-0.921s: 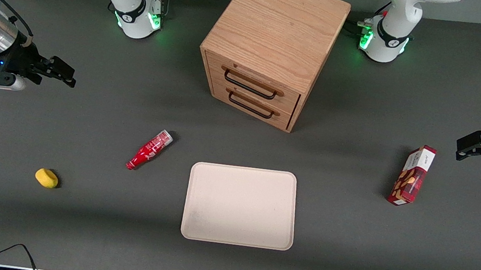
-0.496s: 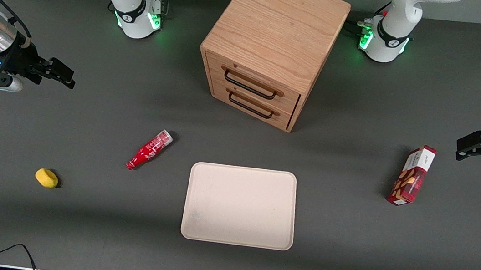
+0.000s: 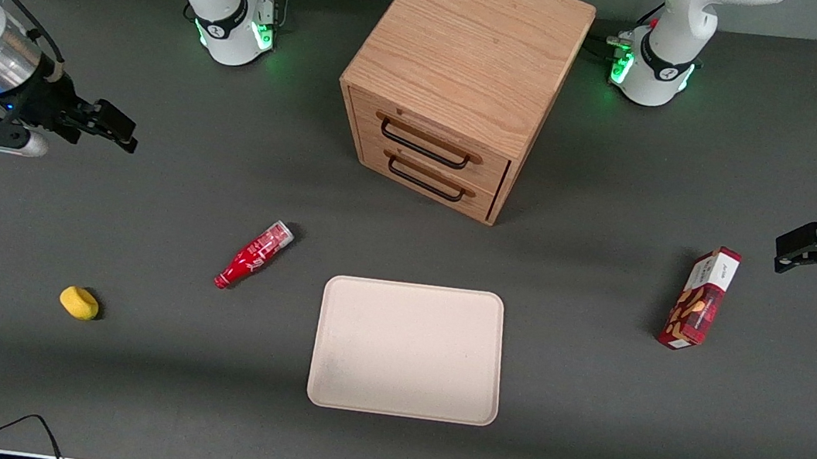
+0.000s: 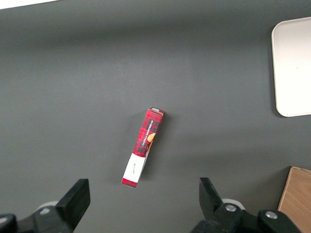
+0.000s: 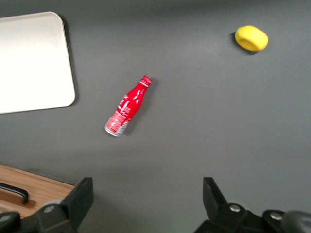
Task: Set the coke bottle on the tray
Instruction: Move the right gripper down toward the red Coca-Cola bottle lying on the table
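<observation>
Dark grey matte surface (image 3: 583,454) carries all items, with a wooden two-drawer cabinet (image 3: 467,73) at upper centre of the front view.

**Step in hand.** Judged from the layout, the approach to the coke bottle (image 3: 254,255) is under way; no grasp has been made. The right arm's hand (image 3: 112,124) hangs at the left edge of the front view, above the surface and well apart from the bottle. In the right wrist view its two fingers (image 5: 80,196) stand wide apart with nothing between them: released, empty.

**Position of the task items.** The coke bottle lies on its side on the bare surface, left of centre in the front view, near the upper left corner of the cream tray (image 3: 408,349) but not touching it. The tray holds nothing.

**Orientation.** The bottle's long axis runs diagonally. In the front view the red cap (image 3: 221,282) points to the lower left and the silver-grey base (image 3: 283,230) to the upper right, toward the cabinet.

**Next move.** The hand probably needs to travel over the bottle, turn so the fingers straddle the body across its long axis, descend, then close. A round body lying flat is likely to roll if contacted off-centre.

**Other items.** A yellow lemon-like object (image 3: 79,303) lies at lower left; a red snack box (image 3: 701,299) sits at right.
</observation>
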You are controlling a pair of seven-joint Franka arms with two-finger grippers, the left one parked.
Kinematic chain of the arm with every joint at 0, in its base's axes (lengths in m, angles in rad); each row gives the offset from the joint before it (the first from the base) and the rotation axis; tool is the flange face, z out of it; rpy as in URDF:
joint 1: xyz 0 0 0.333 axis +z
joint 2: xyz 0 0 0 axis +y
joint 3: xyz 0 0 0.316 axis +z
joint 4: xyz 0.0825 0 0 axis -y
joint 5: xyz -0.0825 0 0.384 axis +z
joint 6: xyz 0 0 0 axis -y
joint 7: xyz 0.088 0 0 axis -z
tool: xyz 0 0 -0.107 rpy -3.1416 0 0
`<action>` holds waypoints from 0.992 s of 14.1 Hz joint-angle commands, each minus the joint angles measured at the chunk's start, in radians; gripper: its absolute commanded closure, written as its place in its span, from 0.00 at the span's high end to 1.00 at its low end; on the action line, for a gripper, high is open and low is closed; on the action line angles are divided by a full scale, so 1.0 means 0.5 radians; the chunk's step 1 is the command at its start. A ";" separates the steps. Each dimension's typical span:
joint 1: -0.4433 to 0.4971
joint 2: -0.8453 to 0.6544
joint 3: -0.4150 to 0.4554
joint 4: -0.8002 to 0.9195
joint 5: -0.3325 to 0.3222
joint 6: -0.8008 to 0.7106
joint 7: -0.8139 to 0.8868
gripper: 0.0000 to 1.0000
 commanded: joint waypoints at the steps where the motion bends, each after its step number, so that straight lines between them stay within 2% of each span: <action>1: 0.144 0.205 -0.009 0.184 -0.037 -0.005 0.259 1.00; 3: 0.193 0.294 -0.009 0.221 -0.040 0.019 0.342 1.00; 5: 0.276 0.389 -0.021 0.285 -0.104 0.022 0.403 1.00; 8: 0.438 0.582 -0.040 0.384 -0.126 0.071 0.791 1.00; 10: 0.530 0.711 -0.037 0.369 -0.220 0.252 1.147 1.00; 14: 0.555 0.969 -0.040 0.317 -0.239 0.399 1.547 1.00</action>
